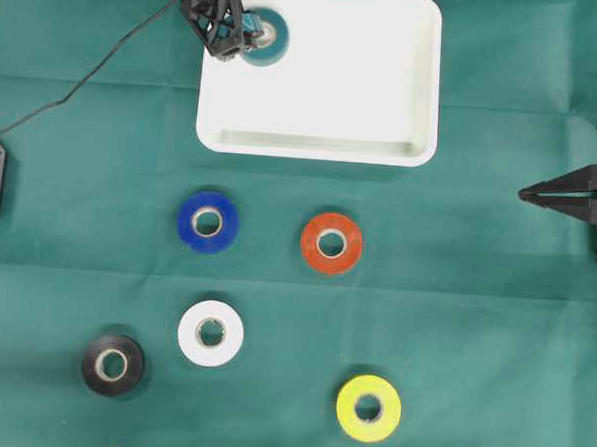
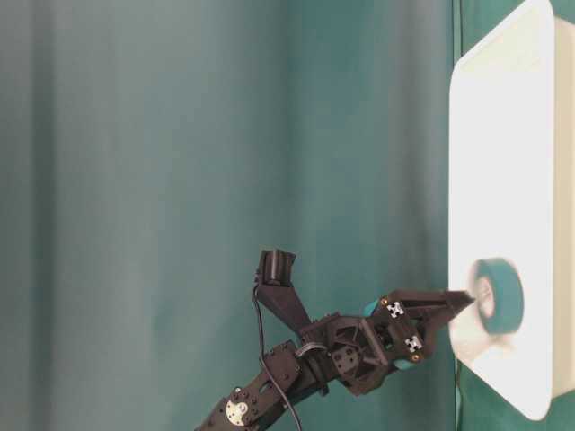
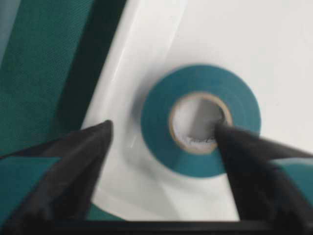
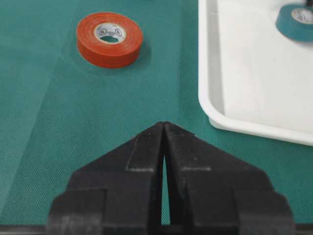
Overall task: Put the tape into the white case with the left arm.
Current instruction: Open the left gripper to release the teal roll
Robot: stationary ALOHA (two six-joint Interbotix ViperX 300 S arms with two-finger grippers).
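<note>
1. Now teal tape roll (image 1: 264, 37) lies flat in white case (image 1: 320, 75), far-left corner, near rim.
2. Left pincer (image 1: 231, 32) spread wide over roll, one tip at core hole, pinching nothing.
3. Likely best: lift straight up, don't snag roll.
4. Right pincer (image 4: 164, 128) pressed together, idle over green counter (image 1: 474, 323), well apart.

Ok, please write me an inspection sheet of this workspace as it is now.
Surface: green cloth.
Job's things: teal tape lies inside the white case, near a corner.
Clutter: blue, orange, white, black and yellow tapes on the cloth.
Grippers: left pincer open over the teal tape; right pincer shut, apart.
Cables: thin black cable to the left arm.
Surroundings: green curtain.
</note>
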